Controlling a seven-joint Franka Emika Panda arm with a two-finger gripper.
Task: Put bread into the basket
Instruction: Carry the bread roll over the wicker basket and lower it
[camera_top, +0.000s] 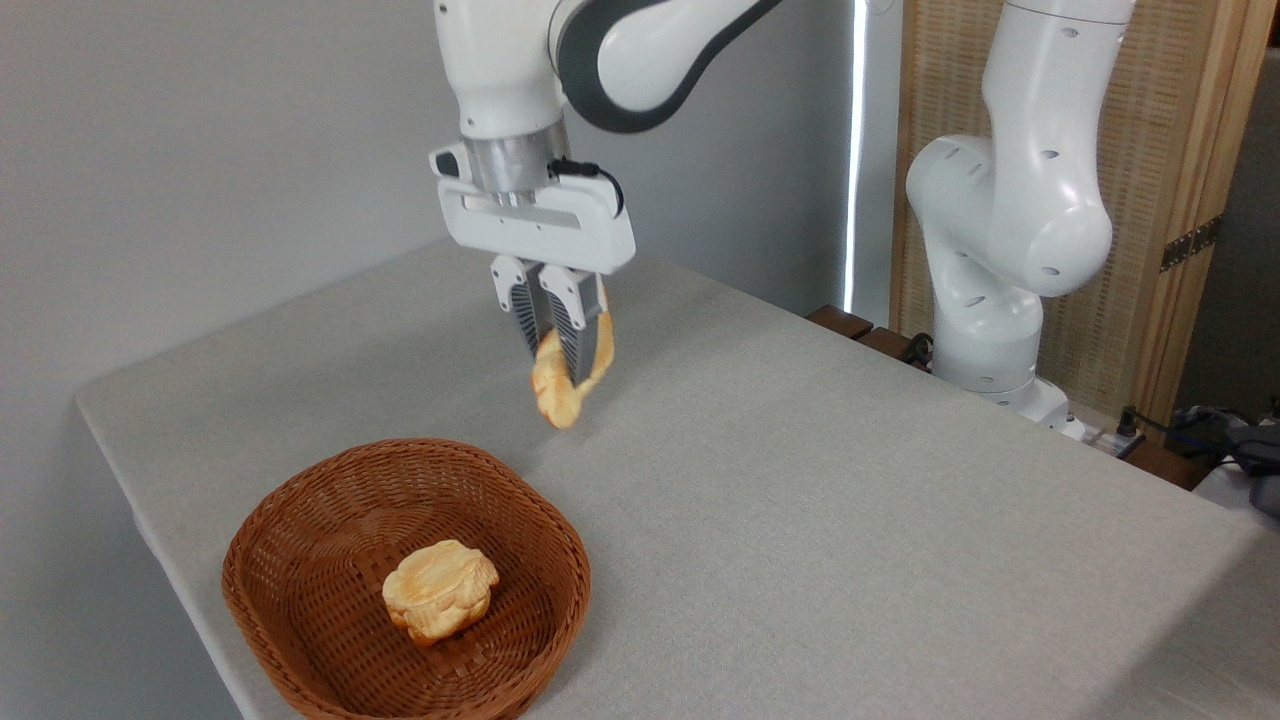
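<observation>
My gripper (558, 362) hangs in the air above the table, shut on the bread (562, 395), a narrow golden-brown loaf that dangles tilted between the fingers, its lower end sticking out below them. The reddish-brown wicker basket (300, 520) sits on the table at the lower left, down and to the left of the gripper. The held loaf is above the table just beyond the basket's far rim, well clear of it. A round, lumpy pale-golden bun (440, 590) lies inside the basket near its middle.
The grey table (850, 520) stretches to the right of the basket. The arm's white base (1000, 290) stands at the table's far right corner, with cables and a wooden screen behind it. The table's left edge runs close to the basket.
</observation>
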